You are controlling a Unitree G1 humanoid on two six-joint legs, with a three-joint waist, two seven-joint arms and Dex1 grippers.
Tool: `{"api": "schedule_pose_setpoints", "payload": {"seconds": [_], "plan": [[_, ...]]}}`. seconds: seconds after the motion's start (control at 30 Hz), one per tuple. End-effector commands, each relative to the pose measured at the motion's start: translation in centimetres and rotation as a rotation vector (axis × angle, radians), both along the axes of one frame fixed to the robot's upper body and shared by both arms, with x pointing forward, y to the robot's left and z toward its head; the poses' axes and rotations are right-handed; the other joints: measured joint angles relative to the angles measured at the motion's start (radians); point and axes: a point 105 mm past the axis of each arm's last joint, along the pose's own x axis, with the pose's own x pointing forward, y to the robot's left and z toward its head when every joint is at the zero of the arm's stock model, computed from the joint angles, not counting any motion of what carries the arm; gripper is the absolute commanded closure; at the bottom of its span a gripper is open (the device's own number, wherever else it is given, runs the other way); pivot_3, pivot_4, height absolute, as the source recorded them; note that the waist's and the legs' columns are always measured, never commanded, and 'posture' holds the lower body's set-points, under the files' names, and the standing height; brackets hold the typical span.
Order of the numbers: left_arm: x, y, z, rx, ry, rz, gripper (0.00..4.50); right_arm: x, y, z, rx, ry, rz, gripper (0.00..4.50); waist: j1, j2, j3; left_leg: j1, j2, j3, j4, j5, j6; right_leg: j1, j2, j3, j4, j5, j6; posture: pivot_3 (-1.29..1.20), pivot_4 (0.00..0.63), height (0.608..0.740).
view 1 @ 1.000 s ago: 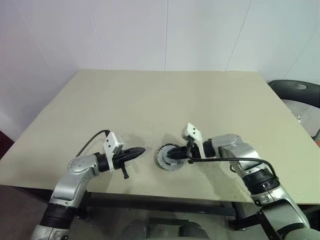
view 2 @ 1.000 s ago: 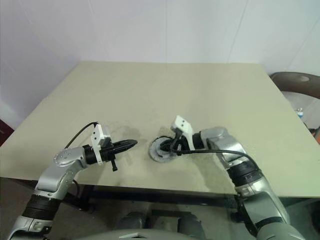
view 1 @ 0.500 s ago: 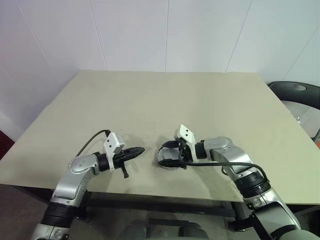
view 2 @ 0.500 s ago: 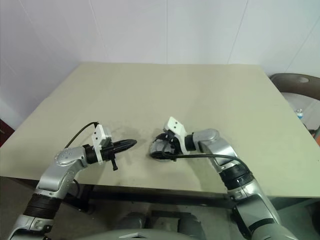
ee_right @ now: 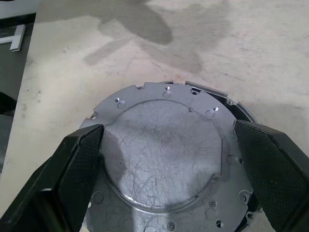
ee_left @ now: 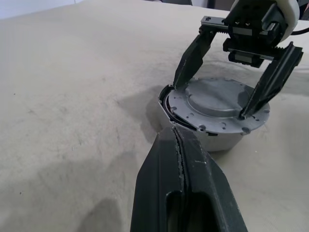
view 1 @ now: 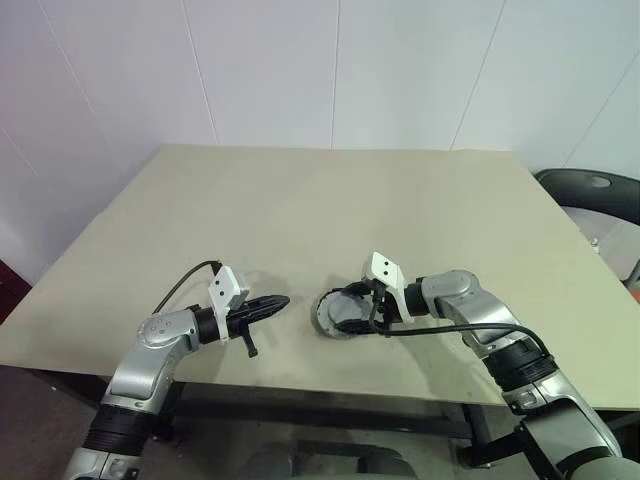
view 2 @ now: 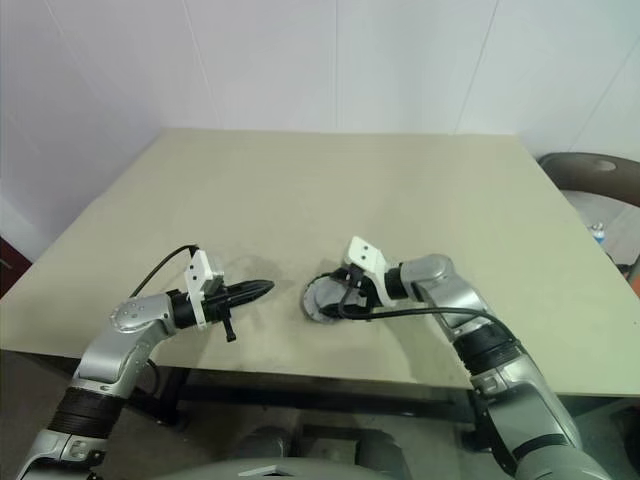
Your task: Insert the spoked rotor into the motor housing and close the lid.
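Grey lid sits between the right tool's spread fingers.

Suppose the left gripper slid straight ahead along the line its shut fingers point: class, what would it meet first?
Most likely the motor housing, capped by the lid, straight ahead of the left gripper. The open right gripper straddles that lid. How much table lies between is unclear.

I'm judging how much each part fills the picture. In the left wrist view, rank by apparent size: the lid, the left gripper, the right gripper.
1. left gripper, shut and nearest the camera, which enlarges it.
2. and 3. lid and open right gripper above it look about alike; no ranking.
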Motion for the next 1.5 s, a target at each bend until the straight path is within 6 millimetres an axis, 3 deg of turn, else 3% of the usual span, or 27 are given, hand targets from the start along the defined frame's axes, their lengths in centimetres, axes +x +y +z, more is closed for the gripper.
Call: {"api": "schedule_pose_setpoints", "payload": {"seconds": [0.03,0.13,0.27,0.43,1.0,1.13,1.37,1.5], "plan": [[0.5,-0.2,0.9,0.001,-0.053,-0.005,4.50,0.4,-1.1,-1.4,-0.044,0.027,-0.074,0.03,0.000,0.000,0.000,0.000,0.000,0.000,0.000,0.000,0.000,0.000,0.000,0.000,0.000,0.000,0.000,0.00,0.000,0.740],[0.6,-0.1,0.8,0.007,-0.052,-0.003,4.50,0.5,-0.5,-1.3,-0.014,0.018,-0.073,0.61,-0.001,0.000,0.000,0.000,0.001,0.000,0.000,0.000,0.000,0.000,0.000,0.000,0.000,0.002,-0.002,0.00,0.000,0.740],[0.6,0.2,0.6,0.013,-0.051,0.002,4.50,1.2,0.6,0.2,0.107,0.000,-0.114,0.61,-0.003,0.000,0.000,0.000,0.001,0.000,-0.001,0.000,0.000,-0.001,0.001,0.000,0.001,0.002,-0.002,0.00,0.000,0.740],[0.5,0.3,0.1,0.016,-0.046,0.003,4.50,2.3,0.4,1.7,0.166,-0.023,-0.153,0.61,-0.001,0.001,0.001,-0.002,0.001,0.000,-0.002,0.000,0.000,-0.002,0.001,0.000,0.001,0.002,-0.002,0.00,0.000,0.740],[0.3,0.0,-0.1,0.020,-0.042,-0.004,4.50,2.2,-0.6,-0.1,0.041,-0.046,-0.145,0.61,-0.002,0.003,0.003,-0.002,0.001,0.000,-0.003,0.000,0.000,-0.002,0.000,0.000,-0.001,0.002,-0.002,0.00,0.000,0.740],[0.4,0.0,-0.1,0.021,-0.045,-0.004,4.50,1.2,-0.5,-0.1,0.055,-0.006,-0.089,1.27,0.000,0.003,0.003,-0.002,0.001,0.000,-0.003,0.000,0.000,-0.002,0.000,0.000,-0.002,0.002,-0.002,0.00,0.000,0.740],[0.6,-0.1,-0.3,0.024,-0.044,-0.004,4.50,1.7,-0.6,-0.3,0.033,-0.022,-0.112,1.27,-0.001,0.004,0.003,-0.003,0.001,0.000,-0.005,-0.001,0.002,-0.002,0.000,-0.001,-0.009,0.002,-0.001,0.00,0.000,0.740],[0.6,0.0,-0.6,0.030,-0.043,-0.002,4.50,0.5,-0.6,-0.5,0.034,0.028,-0.056,1.27,0.000,0.004,0.003,-0.003,0.001,0.000,-0.006,-0.002,0.003,-0.002,0.000,-0.001,-0.010,0.004,0.001,0.00,0.000,0.740]]}}
